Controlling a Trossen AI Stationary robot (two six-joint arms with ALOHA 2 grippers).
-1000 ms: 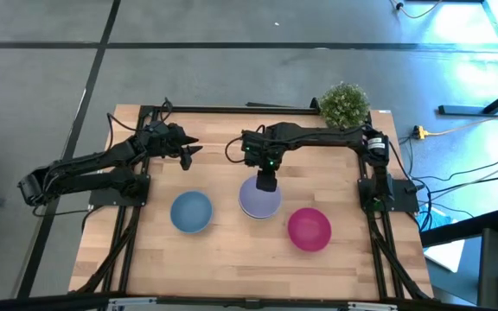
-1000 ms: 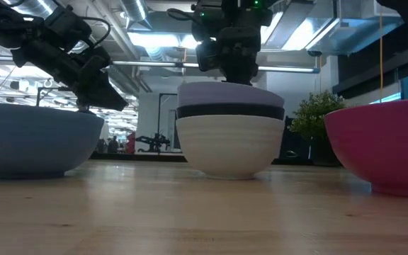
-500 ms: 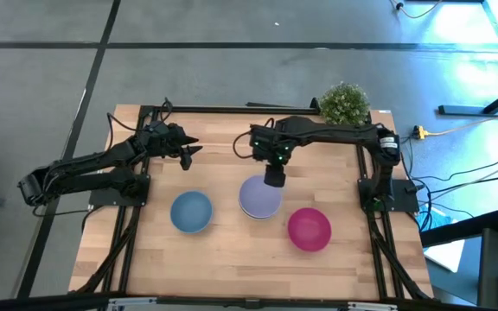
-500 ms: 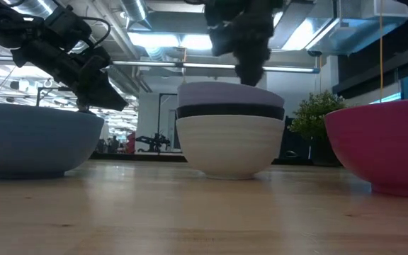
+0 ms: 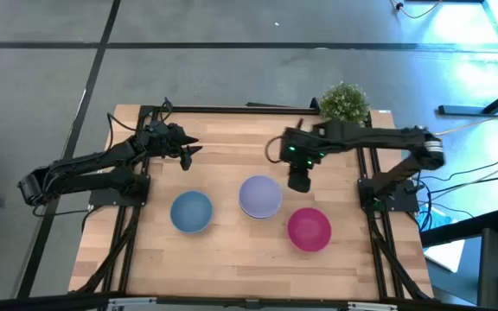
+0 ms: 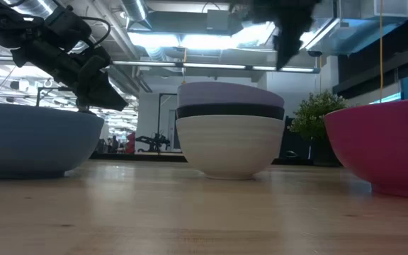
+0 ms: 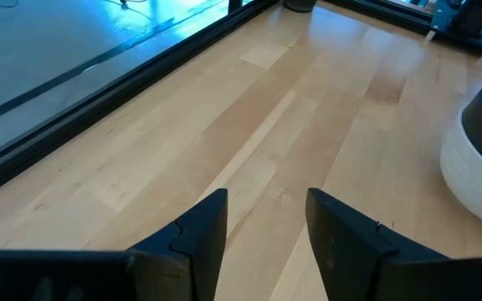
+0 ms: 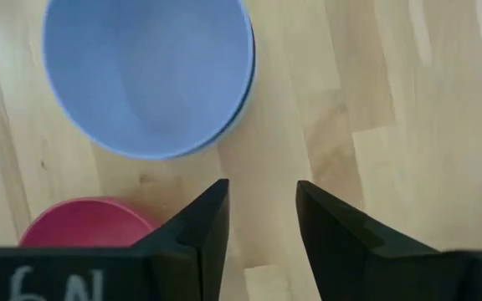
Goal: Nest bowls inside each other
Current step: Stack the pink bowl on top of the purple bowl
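A stack of three nested bowls (image 5: 260, 197) stands mid-table: lavender bowl (image 6: 229, 93) on top, black bowl (image 6: 229, 111) in the middle, white bowl (image 6: 229, 145) resting by its base on the wood. The blue bowl (image 5: 191, 212) sits to its left, the magenta bowl (image 5: 309, 229) to its right and nearer. My right gripper (image 5: 299, 181) hovers open above the table, between the stack and the magenta bowl's far side; its wrist view looks down on the lavender bowl (image 8: 147, 75). My left gripper (image 5: 190, 152) waits open over the far-left table.
A small green potted plant (image 5: 345, 103) stands at the far right corner. A black frame (image 5: 232, 109) runs along the table's far edge. Bare wood lies along the near side (image 5: 249, 268) and between the bowls.
My right gripper has drawn away from over the lavender bowl, moving toward the table's right edge and rising, as its arm swung outward. The stack of three bowls has stayed where it was. The left arm kept still.
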